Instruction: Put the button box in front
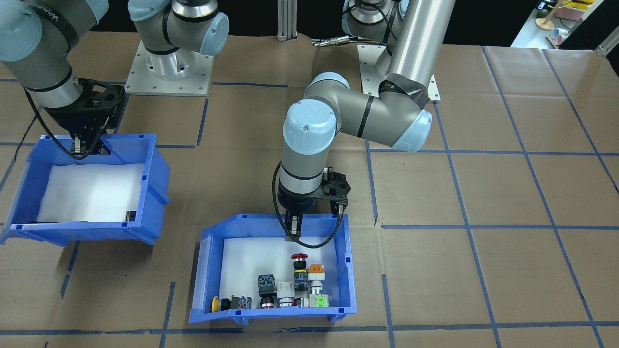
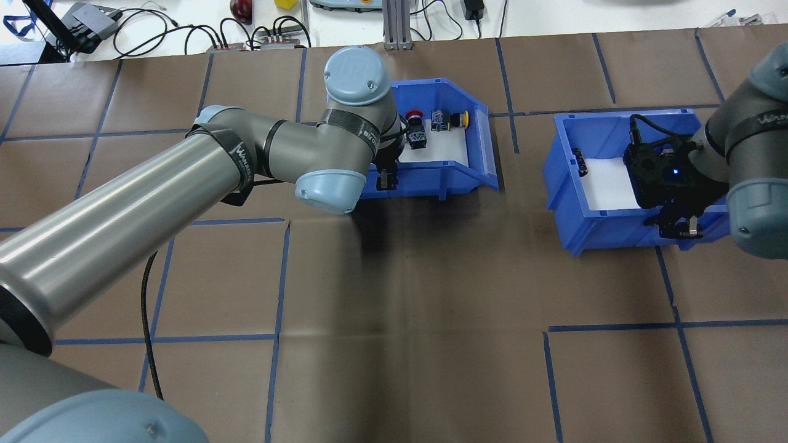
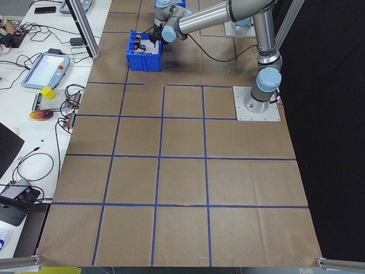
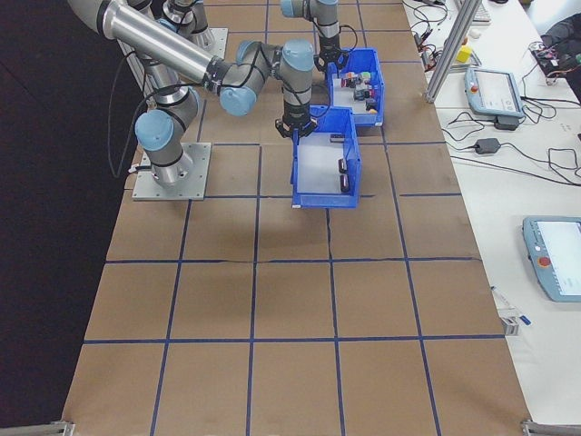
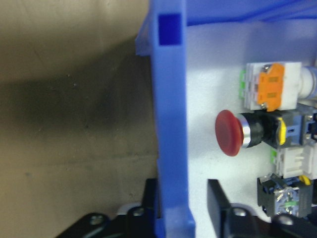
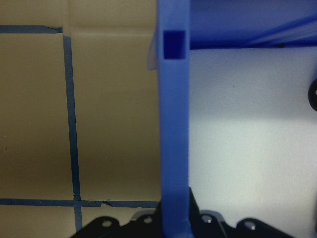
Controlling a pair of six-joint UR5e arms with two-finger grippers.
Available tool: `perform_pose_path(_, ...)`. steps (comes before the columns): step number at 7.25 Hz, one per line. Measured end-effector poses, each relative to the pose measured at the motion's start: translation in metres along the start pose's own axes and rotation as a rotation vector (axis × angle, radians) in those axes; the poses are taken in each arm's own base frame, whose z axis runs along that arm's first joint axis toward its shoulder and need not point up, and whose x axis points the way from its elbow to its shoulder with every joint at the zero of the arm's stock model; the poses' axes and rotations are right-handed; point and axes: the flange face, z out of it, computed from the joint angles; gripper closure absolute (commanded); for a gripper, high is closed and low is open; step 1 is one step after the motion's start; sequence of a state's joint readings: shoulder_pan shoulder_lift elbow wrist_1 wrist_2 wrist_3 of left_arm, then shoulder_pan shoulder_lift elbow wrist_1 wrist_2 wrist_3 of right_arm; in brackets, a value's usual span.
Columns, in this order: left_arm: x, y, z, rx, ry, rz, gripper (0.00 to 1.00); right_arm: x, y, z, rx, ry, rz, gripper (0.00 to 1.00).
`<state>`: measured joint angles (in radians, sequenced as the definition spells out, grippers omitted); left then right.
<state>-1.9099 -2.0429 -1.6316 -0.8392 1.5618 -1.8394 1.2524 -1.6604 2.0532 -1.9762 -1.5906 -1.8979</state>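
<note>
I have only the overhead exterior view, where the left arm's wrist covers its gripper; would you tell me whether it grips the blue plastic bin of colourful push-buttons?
Observer: Not yet. In the left wrist view the left gripper straddles the wall of the blue plastic button bin, but its inner finger stands apart from the wall.
Operator: Thank you. Is the right gripper holding the other blue plastic bin?
Observer: It appears so: in the right wrist view the right gripper hugs the other blue plastic bin on both sides of its wall.
Operator: Does the arm hide any buttons?
Observer: Yes, the front-facing view shows an orange-topped button and a green button.
</note>
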Motion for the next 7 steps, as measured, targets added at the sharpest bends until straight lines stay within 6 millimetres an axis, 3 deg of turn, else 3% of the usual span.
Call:
perform_pose_path(1, 0.001, -0.002, -0.013, 0.008, 0.008, 0.047, 0.21, -0.001, -0.001, 0.0, 0.0, 0.001, 0.002, 0.91)
perform_pose_path(2, -0.003, -0.005, -0.036, 0.015, -0.002, 0.137, 0.1, -0.004, -0.002, -0.003, -0.002, 0.004, 0.004, 0.91)
perform_pose_path(3, -0.011, -0.013, -0.07, 0.024, -0.041, 0.26, 0.06, -0.011, -0.004, -0.006, -0.006, 0.008, 0.006, 0.91)
perform_pose_path(5, -0.028, -0.053, -0.137, 0.015, -0.108, 0.596, 0.01, -0.033, -0.011, -0.005, -0.011, 0.007, 0.007, 0.91)
perform_pose_path(7, -0.044, -0.091, -0.188, -0.002, -0.106, 0.942, 0.01, -0.055, -0.021, 0.0, -0.007, 0.003, 0.008, 0.91)
